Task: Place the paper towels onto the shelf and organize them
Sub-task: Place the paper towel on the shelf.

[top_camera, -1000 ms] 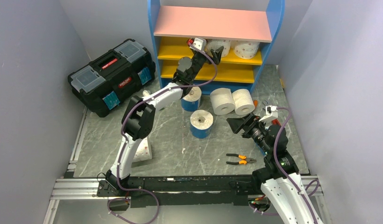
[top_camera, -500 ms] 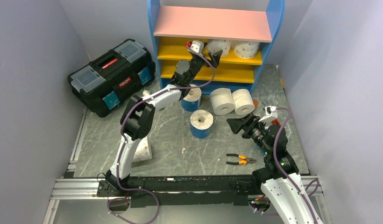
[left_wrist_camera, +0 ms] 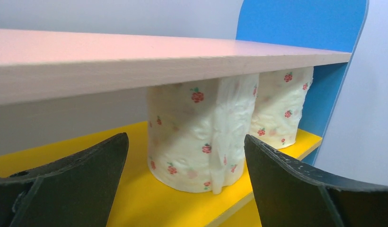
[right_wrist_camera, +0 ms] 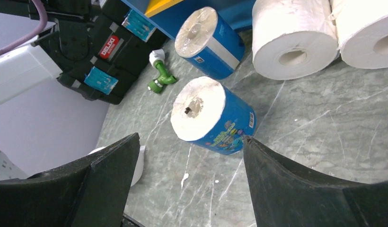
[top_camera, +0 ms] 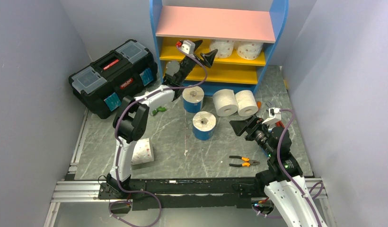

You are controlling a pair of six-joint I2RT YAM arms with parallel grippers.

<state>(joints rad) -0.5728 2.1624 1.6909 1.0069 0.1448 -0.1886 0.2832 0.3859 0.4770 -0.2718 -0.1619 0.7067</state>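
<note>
The shelf [top_camera: 216,22] stands at the back, blue-framed with a pink top board. Two pink-dotted paper towels [top_camera: 222,47] [top_camera: 250,49] stand upright on its upper yellow board [left_wrist_camera: 135,198]. My left gripper [top_camera: 204,52] hovers open just in front of the left one [left_wrist_camera: 201,132], touching nothing. On the floor stand two blue-wrapped rolls [top_camera: 193,99] [top_camera: 204,125] and two plain white rolls [top_camera: 225,102] [top_camera: 246,102]. A dotted roll [top_camera: 142,152] lies near the left arm's base. My right gripper [top_camera: 242,125] is open and empty, facing the nearer blue roll [right_wrist_camera: 216,118] from a short distance.
A black toolbox [top_camera: 114,75] sits at the left by the shelf. A small green object [top_camera: 158,111] lies beside the left arm. Orange-handled pliers [top_camera: 243,162] lie on the floor in front of the right arm. Grey walls close in on both sides.
My left arm has swung left and drawn its open gripper back from the dotted roll on the shelf. The right arm has not moved.
</note>
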